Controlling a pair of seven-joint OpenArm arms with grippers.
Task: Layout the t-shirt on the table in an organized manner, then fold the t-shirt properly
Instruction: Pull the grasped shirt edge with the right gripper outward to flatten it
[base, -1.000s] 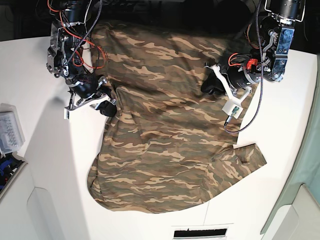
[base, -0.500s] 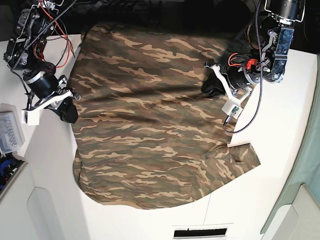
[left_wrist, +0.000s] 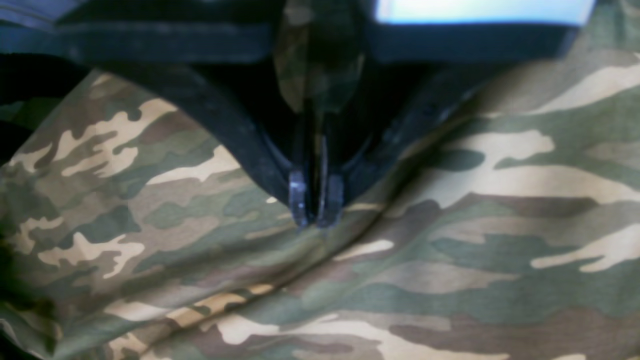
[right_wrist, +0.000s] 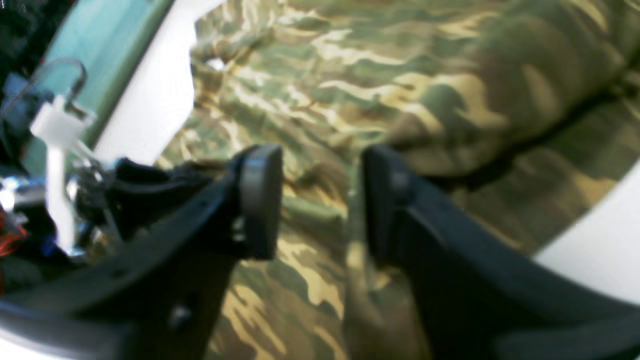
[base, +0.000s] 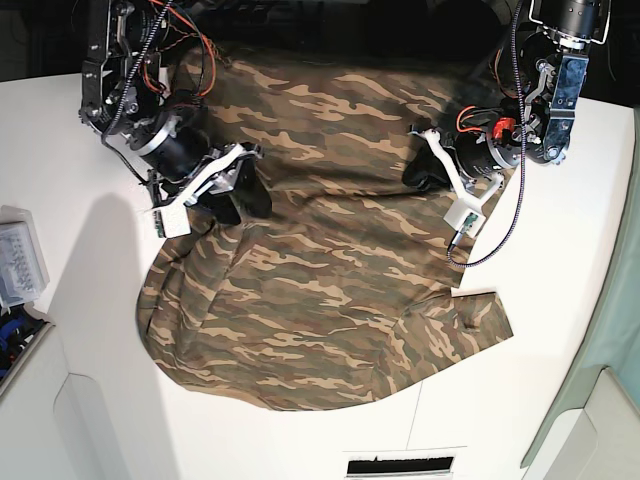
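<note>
The t-shirt (base: 330, 250) is spread across the white table (base: 90, 330), rumpled, with one short sleeve (base: 480, 320) seen at its near right edge in the base view. The left claw (left_wrist: 316, 205) is pressed narrow on a pinch of the t-shirt's fabric, which is seen gathered between its fingers. The right claw (right_wrist: 320, 200) is held wide over the shirt, and nothing is gripped between its pads (right_wrist: 260, 200).

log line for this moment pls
phase: spreading t-shirt on table | left gripper: shut on t-shirt | right gripper: open above t-shirt
</note>
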